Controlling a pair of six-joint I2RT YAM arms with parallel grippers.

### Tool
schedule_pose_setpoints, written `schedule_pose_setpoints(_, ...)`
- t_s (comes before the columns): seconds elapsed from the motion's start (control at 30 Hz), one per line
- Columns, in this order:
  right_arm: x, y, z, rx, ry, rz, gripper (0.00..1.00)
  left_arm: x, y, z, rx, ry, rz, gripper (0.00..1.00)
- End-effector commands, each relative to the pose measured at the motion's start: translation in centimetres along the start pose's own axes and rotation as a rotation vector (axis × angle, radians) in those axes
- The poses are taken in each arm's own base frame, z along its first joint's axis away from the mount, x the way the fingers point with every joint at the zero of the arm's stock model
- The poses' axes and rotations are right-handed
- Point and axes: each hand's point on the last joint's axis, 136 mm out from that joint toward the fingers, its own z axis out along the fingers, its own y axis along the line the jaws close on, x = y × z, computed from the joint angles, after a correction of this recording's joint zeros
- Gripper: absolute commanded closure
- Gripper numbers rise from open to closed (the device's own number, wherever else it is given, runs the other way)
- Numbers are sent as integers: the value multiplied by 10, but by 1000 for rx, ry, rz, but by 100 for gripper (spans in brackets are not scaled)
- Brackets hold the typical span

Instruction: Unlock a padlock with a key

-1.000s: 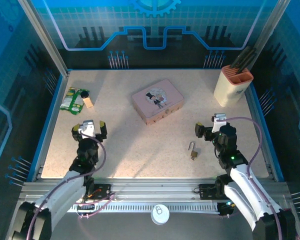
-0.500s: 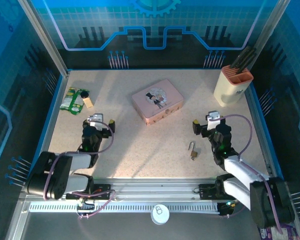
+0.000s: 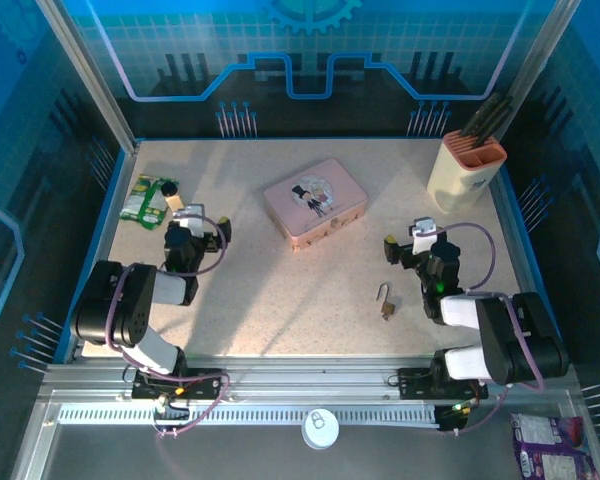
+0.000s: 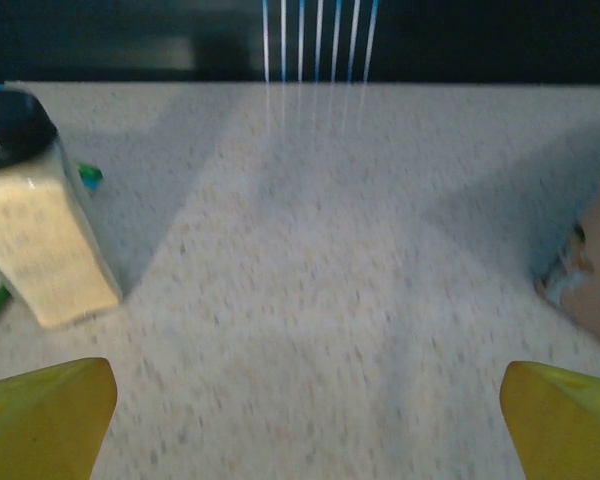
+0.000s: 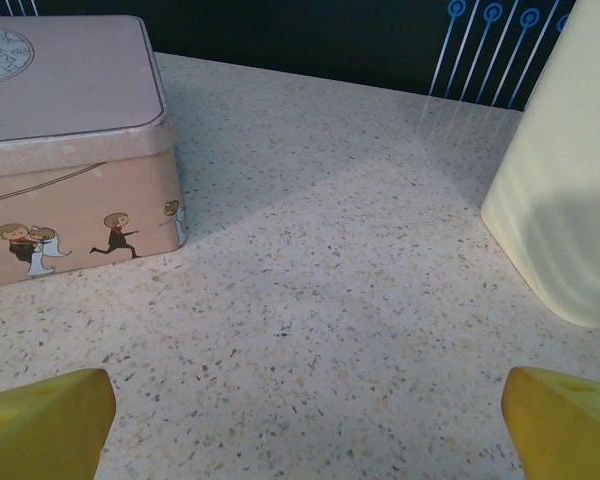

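On the speckled table [image 3: 280,290], toward its near right part, the padlock [image 3: 386,304] lies flat, brass body nearer the arm bases and thin silver shackle pointing away toward the far side; whether the shackle is latched is too small to tell. The right end effector [image 3: 415,241] hangs low just beyond and to the right of it, apart from it, jaws spread wide and holding nothing; its yellow fingertips [image 5: 42,425] frame bare table, with the pink tin [image 5: 70,150] ahead on the left and the cream holder [image 5: 565,180] ahead on the right. The left end effector [image 3: 196,226] sits low on the left side, well apart from the padlock, also spread wide with nothing between its fingertips [image 4: 45,425]. Just ahead of it lie a dark-capped bottle [image 4: 40,235] and a green packet [image 3: 141,200].
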Motion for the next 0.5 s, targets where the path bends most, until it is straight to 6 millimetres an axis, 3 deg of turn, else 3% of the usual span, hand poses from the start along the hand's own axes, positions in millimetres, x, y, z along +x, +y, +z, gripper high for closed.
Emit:
schedule_pose_setpoints(0.0,-27,-6,8,-12,-111,28,0,7,4,-1,3,45,-43,1)
schedule_pose_setpoints(0.17,-15,-14,17,12,-116,59,0,7,4,-2,3,44,-45,1)
schedule_pose_setpoints(0.33,-9,-30,32,92,1,104,0,7,4,-2,-1,44,-45,1)
schedule_pose_setpoints(0.47,-7,-28,35,117,22,77,0,7,5,-1,-1,44,-44,1)
